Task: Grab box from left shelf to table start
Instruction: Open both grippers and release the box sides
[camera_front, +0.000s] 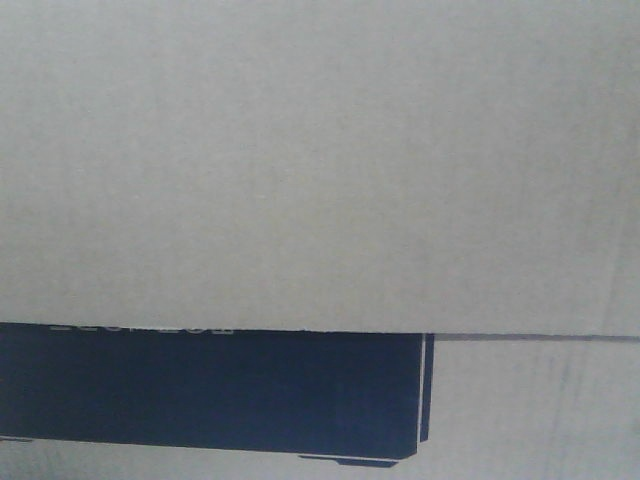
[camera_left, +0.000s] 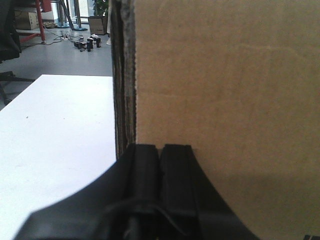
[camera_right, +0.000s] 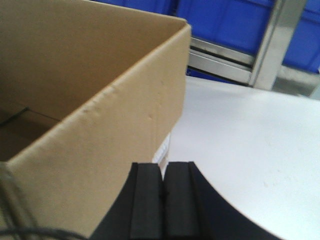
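The left gripper (camera_left: 160, 150) was clenched, its two black pads pressed flat together with nothing between them, and their tips lay against the box (camera_left: 225, 90) low down, beside a vertical corner where the raw corrugated edge showed. The right gripper (camera_right: 162, 172) was clenched the same way, pads together, butted against an outer wall of the box (camera_right: 100, 135) below its open rim. So neither pincer pinched cardboard; each seemed to press a wall from outside, and the box sat between the two arms, about equally near to both. Its cardboard filled the front view, with the black panel (camera_front: 210, 390) low in the frame, so it lay straight ahead of the robot and close.

White table (camera_left: 55, 135) spread out past the left corner and table (camera_right: 250, 145) beyond the right wall, so the box was over the table; whether it rested on it could not be told. Blue bins (camera_right: 225, 20) and a steel rail (camera_right: 220, 60) stood behind. The coming move probably hinged on both arms drawing sideways, away from the walls.
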